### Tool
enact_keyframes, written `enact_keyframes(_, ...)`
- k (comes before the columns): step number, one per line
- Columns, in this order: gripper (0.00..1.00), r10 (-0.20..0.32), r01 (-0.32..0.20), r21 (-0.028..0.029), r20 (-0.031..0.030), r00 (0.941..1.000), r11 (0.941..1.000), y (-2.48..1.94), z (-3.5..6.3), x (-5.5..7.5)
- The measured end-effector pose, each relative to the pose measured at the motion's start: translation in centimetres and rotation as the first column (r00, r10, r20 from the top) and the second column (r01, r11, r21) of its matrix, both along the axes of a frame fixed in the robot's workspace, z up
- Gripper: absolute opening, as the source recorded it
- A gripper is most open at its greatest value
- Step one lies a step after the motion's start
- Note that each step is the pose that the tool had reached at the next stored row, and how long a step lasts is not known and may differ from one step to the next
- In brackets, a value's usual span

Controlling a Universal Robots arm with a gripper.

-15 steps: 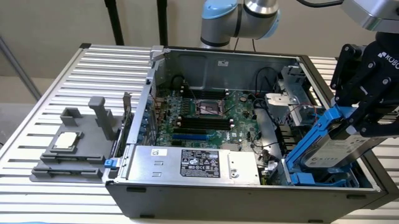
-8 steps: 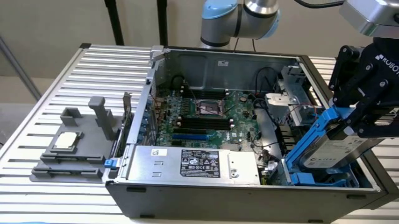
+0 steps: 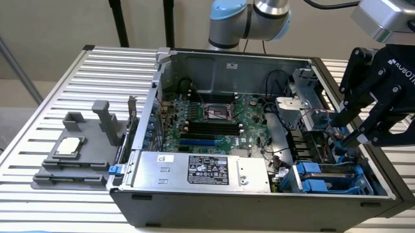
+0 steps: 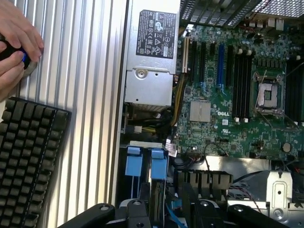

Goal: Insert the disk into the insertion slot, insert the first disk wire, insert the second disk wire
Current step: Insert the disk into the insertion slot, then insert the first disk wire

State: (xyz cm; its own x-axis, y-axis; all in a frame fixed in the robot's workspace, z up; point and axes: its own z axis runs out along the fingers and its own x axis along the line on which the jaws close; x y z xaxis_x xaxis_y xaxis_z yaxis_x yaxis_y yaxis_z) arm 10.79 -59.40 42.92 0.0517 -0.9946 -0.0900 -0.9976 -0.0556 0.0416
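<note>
My black gripper (image 3: 345, 133) hangs above the open PC case at the exterior view's right, with its fingers spread open and nothing between them. Just below it, in the case's near right corner, is the insertion slot (image 3: 327, 177), a grey-metal bay with bright blue plastic parts. The wrist view looks down on two blue tabs (image 4: 146, 164) of that bay, with the gripper (image 4: 171, 217) right above them. I cannot tell whether the disk lies inside the bay. Thin red and blue cables (image 3: 322, 127) run beside the fingertips.
A silver labelled power-supply box (image 3: 201, 170) fills the case's front. The green motherboard (image 3: 214, 119) lies behind it. A grey plastic fixture with upright posts (image 3: 81, 145) stands on the slatted table. In the wrist view, a black keyboard (image 4: 28, 161) and a person's hand (image 4: 16, 42) are beside the case.
</note>
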Motion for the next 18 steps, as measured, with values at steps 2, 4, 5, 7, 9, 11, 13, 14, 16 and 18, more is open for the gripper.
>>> enact_keyframes(2,0.4,0.002,-0.002,0.0017,0.0,1.0,1.0,0.0,-0.01,0.0)
enact_keyframes(4,0.4,0.003,-0.003,0.0021,0.0,1.0,1.0,-0.01,-0.01,0.0)
enact_keyframes(5,0.4,0.003,-0.003,0.002,-0.0001,1.0,1.0,-0.01,0.0,0.1)
enact_keyframes(7,0.4,0.003,-0.003,0.0023,0.0,1.0,1.0,-0.01,-0.02,0.5)
enact_keyframes(9,0.4,0.003,-0.003,0.0021,0.0,1.0,1.0,-0.01,-0.01,0.9)
enact_keyframes(11,0.4,0.004,-0.004,0.002,0.0,1.0,1.0,0.0,0.0,1.1)
enact_keyframes(13,0.4,0.004,-0.004,0.0022,0.0,1.0,1.0,0.0,0.0,1.1)
enact_keyframes(14,0.4,0.004,-0.004,0.0022,0.0,1.0,1.0,-0.01,-0.01,1.1)
enact_keyframes(16,0.4,0.004,-0.004,0.0022,0.0,1.0,1.0,-0.01,-0.01,1.1)
enact_keyframes(18,0.4,0.004,-0.004,0.0022,0.0,1.0,1.0,-0.01,-0.01,1.1)
